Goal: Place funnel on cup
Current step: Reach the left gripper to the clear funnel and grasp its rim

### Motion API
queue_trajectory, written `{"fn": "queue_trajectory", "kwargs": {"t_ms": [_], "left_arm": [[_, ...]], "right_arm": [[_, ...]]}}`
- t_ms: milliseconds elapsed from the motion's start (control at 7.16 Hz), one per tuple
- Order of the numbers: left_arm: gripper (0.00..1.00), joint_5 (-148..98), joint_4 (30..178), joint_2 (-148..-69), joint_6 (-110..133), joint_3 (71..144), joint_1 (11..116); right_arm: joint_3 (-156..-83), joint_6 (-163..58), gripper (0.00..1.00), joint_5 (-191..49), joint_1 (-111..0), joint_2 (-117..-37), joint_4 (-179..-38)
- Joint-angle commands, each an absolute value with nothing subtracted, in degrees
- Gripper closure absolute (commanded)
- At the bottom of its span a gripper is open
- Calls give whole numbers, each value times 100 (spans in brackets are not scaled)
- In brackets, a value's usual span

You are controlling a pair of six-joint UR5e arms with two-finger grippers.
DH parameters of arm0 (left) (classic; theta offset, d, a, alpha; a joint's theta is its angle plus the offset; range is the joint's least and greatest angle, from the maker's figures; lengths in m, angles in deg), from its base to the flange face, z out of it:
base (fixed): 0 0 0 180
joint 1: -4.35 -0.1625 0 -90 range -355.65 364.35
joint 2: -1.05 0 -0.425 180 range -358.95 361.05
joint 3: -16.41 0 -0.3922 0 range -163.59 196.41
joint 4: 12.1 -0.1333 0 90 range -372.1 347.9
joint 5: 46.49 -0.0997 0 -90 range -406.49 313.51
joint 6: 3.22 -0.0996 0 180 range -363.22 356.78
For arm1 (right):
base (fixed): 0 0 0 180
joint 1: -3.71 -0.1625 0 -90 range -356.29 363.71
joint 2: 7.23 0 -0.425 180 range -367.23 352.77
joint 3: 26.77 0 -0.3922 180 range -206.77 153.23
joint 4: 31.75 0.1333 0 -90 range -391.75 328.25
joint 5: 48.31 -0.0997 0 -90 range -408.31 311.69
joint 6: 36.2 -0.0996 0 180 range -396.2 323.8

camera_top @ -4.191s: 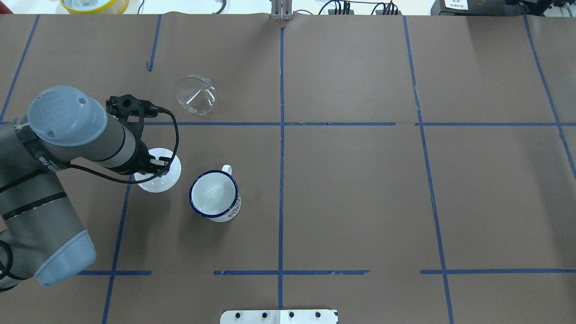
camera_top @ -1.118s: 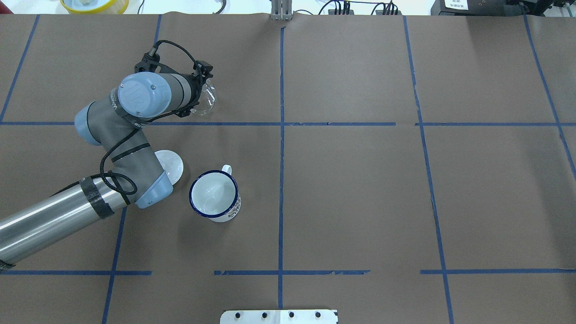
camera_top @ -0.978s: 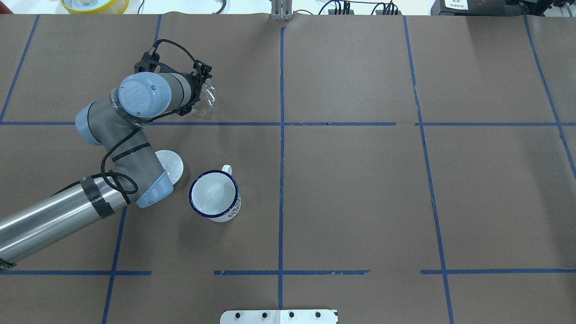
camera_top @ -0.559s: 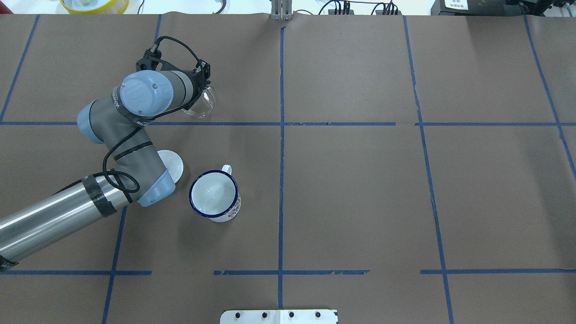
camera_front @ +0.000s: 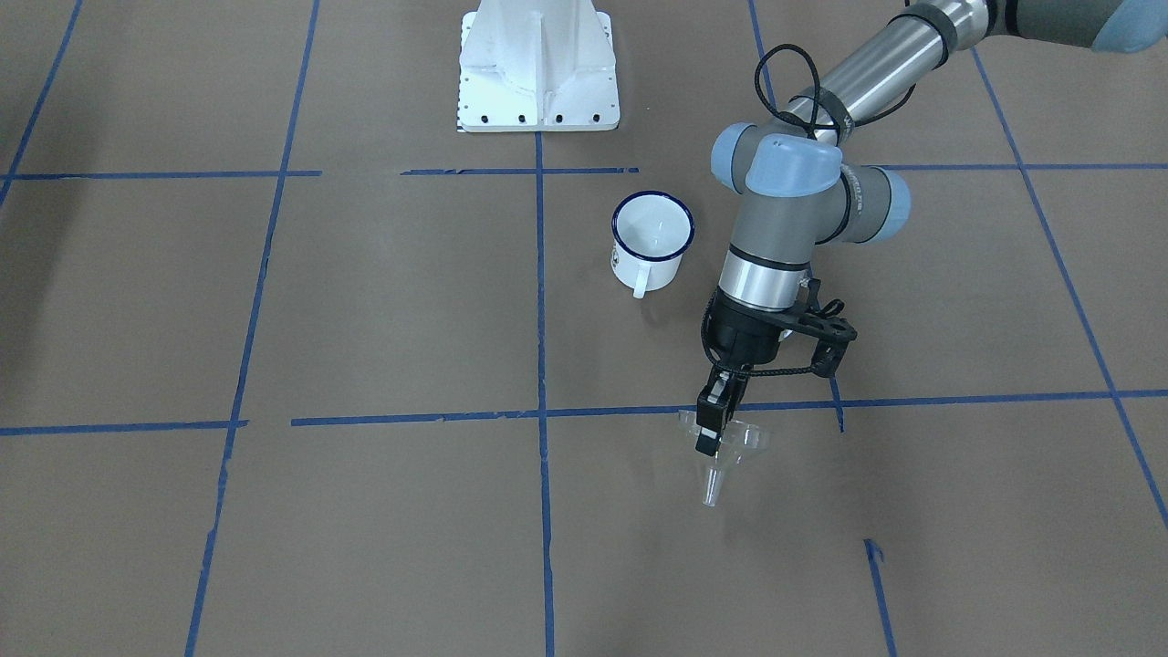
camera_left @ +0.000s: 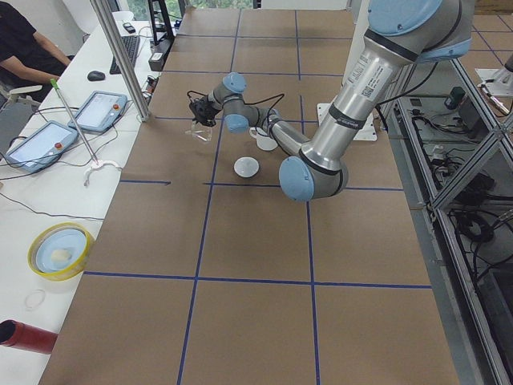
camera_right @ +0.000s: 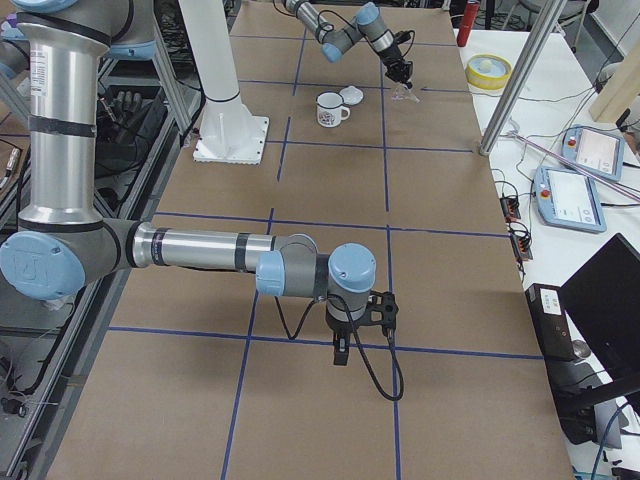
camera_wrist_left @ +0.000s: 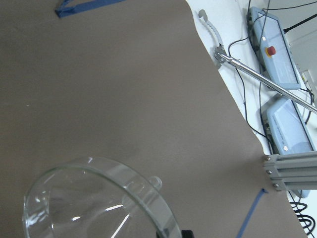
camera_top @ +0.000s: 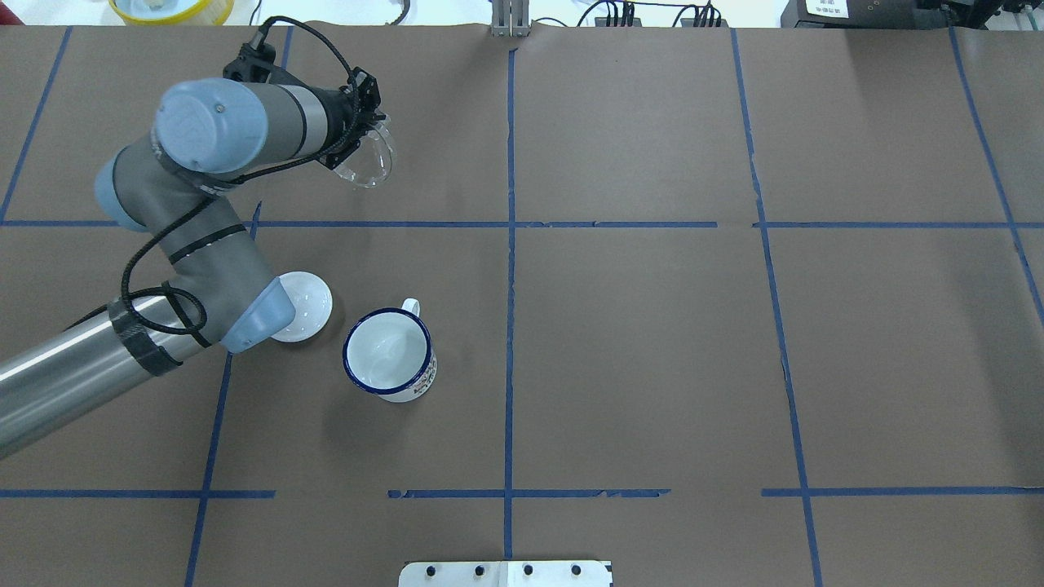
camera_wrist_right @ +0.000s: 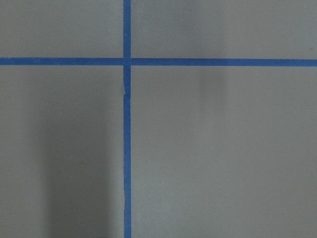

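The clear funnel [camera_front: 727,449] hangs off the table with its spout pointing down, gripped at its rim by my left gripper [camera_front: 710,436], which is shut on it. It shows at the far left in the overhead view [camera_top: 373,165], just beyond my left gripper [camera_top: 367,134], and fills the lower left of the left wrist view [camera_wrist_left: 99,203]. The white cup [camera_top: 387,352] with a blue rim stands upright and empty nearer the robot [camera_front: 652,239]. My right gripper [camera_right: 340,352] hovers over bare table far off; it is wide open.
A round white knobbed lid [camera_top: 305,304] lies left of the cup, partly under my left arm. A yellow bowl [camera_top: 171,8] and control tablets [camera_left: 100,108] sit beyond the far edge. The robot's white base plate [camera_front: 538,64] is behind the cup.
The left arm left the lid, reached the funnel lying on its side, and gripped its rim. In the last half second it has lifted the funnel off the table, spout turning downward.
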State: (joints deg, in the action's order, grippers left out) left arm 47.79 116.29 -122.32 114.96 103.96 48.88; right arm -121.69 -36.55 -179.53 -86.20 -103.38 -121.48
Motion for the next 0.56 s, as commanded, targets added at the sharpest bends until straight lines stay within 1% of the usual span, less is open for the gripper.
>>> {"fn": "queue_trajectory", "kwargs": {"t_ms": [0,140,419], "left_arm": [[100,5685,10505,-11928,10759,11602,5190],[100,5704,9592,-11928,10335,12225,5182],[100,5941,8034,-11998,9439,12940,5164]], "right_arm": [[-12169,-3655,0,-17953,-8620,-10338,-12149],[-12169,-3655,0,-17953,-8620,-10338,-12149],[-12169,-3655,0,-17953,-8620,-10338,-12149]]}}
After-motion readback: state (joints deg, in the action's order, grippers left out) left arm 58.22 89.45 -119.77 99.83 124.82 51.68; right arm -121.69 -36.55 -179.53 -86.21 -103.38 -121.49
